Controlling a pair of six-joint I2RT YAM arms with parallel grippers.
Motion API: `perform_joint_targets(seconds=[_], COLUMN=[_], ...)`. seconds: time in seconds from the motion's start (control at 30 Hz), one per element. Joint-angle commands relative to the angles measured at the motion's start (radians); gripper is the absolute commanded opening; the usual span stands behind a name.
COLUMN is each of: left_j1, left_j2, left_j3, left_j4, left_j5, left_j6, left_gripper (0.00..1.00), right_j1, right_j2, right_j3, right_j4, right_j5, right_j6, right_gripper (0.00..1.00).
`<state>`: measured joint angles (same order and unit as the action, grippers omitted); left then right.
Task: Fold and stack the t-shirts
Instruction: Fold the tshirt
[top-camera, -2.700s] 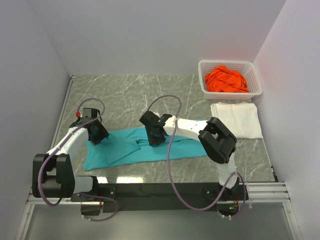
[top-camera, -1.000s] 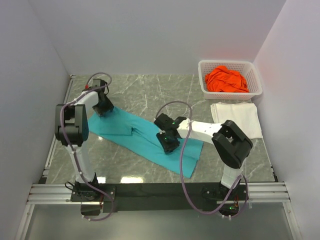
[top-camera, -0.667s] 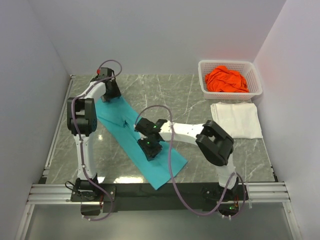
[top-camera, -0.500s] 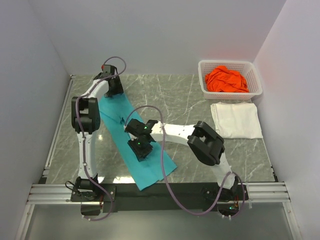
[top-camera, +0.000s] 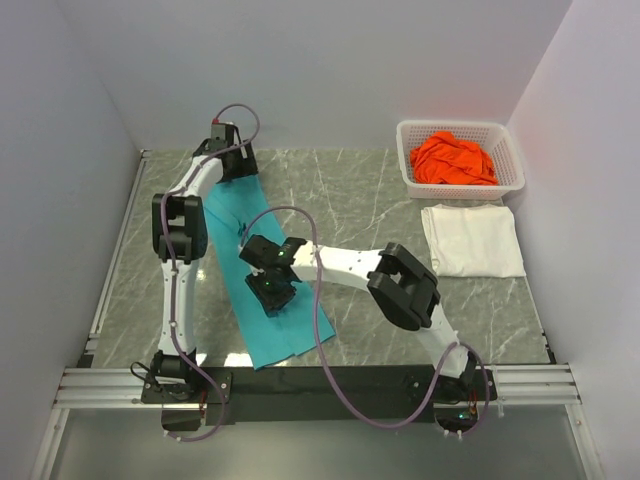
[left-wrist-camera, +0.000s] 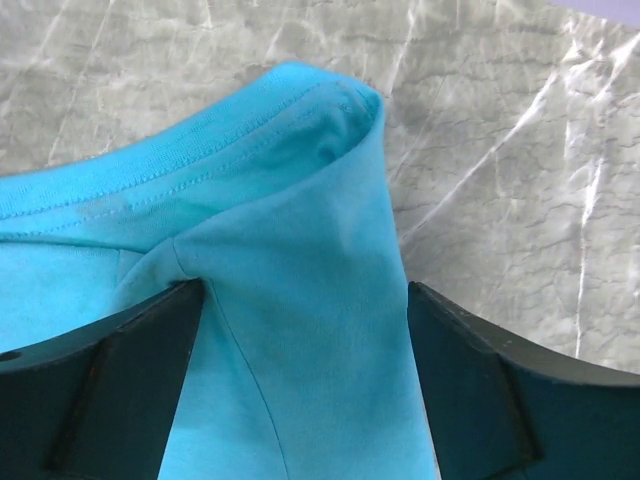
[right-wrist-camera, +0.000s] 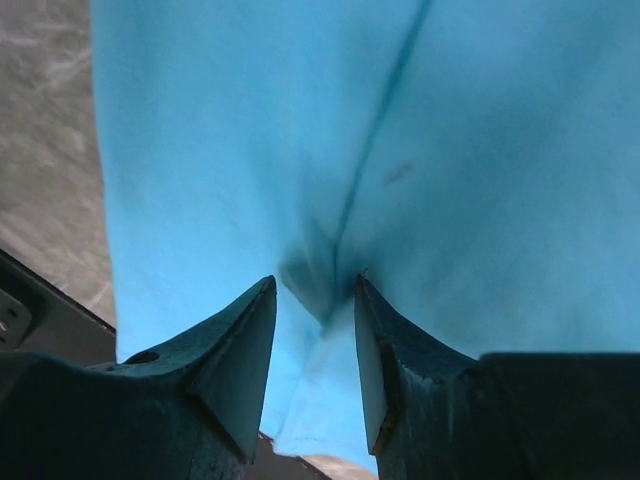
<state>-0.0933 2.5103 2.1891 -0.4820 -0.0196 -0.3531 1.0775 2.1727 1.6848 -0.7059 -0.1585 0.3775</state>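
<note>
Three t-shirts are in view. The teal t-shirt (top-camera: 285, 335) lies on the bench (top-camera: 370, 190) as a long narrow strip. It goes from the far left corner down to the near edge, slanted a little to the right.

The left pincer (top-camera: 234, 163) is at the far end of this strip, and the left arm is stretched out almost fully. In the left wrist view its fingers (left-wrist-camera: 130, 390) stand well apart, one on each side of the cloth. The hemmed edge curls up in front of them, and the cloth between them is smooth, not bunched, so this pincer is wide and does not squeeze the shirt.

The right pincer (top-camera: 270, 292) reaches across to the left side and sits on the middle of the strip. In the right wrist view its fingers (right-wrist-camera: 400, 380) are part open, and a small pleat of teal cloth lies loose between the tips.

The white t-shirt (top-camera: 472, 240) lies folded on the right side of the bench, well apart from the teal one. Just behind it stands the white basket (top-camera: 450, 124), with the orange t-shirt (top-camera: 455, 158) crumpled inside.
</note>
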Motion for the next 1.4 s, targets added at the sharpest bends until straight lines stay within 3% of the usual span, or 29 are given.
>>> perform_joint_targets(seconds=[0.0, 0.13, 0.3, 0.4, 0.53, 0.67, 0.87, 1.03, 1.37], left_j1=[0.001, 0.001, -0.006, -0.046, -0.115, -0.181, -0.209, -0.204, -0.197], left_j2=[-0.114, -0.296, -0.537, -0.678, -0.899, -0.985, -0.912, -0.722, -0.421], left_j3=[-0.026, -0.144, -0.236, -0.392, -0.614, -0.758, -0.783, -0.672, -0.434], left_j4=[0.060, 0.088, 0.007, -0.108, -0.142, -0.147, -0.106, -0.083, -0.044], left_j5=[0.027, -0.014, -0.062, -0.114, -0.166, -0.223, -0.321, -0.384, -0.335], left_j6=[-0.013, -0.050, -0.148, -0.208, -0.271, -0.328, -0.363, -0.353, -0.302], left_gripper=[0.90, 0.91, 0.93, 0.93, 0.90, 0.86, 0.78, 0.77, 0.76], right_j1=[-0.004, -0.019, -0.050, -0.100, -0.132, -0.152, -0.162, -0.159, -0.168], right_j2=[-0.160, -0.284, -0.437, -0.510, -0.580, -0.632, -0.735, -0.812, -0.993], right_j3=[-0.036, -0.128, -0.287, -0.394, -0.503, -0.594, -0.703, -0.763, -0.859], right_j4=[-0.001, 0.023, 0.042, 0.074, 0.109, 0.129, 0.148, 0.131, 0.135], right_j5=[0.076, 0.115, 0.152, 0.157, 0.174, 0.182, 0.185, 0.221, 0.235], right_j6=[0.021, 0.040, 0.077, 0.098, 0.101, 0.100, 0.115, 0.132, 0.124], right_gripper=[0.46, 0.51, 0.53, 0.54, 0.52, 0.51, 0.50, 0.50, 0.50])
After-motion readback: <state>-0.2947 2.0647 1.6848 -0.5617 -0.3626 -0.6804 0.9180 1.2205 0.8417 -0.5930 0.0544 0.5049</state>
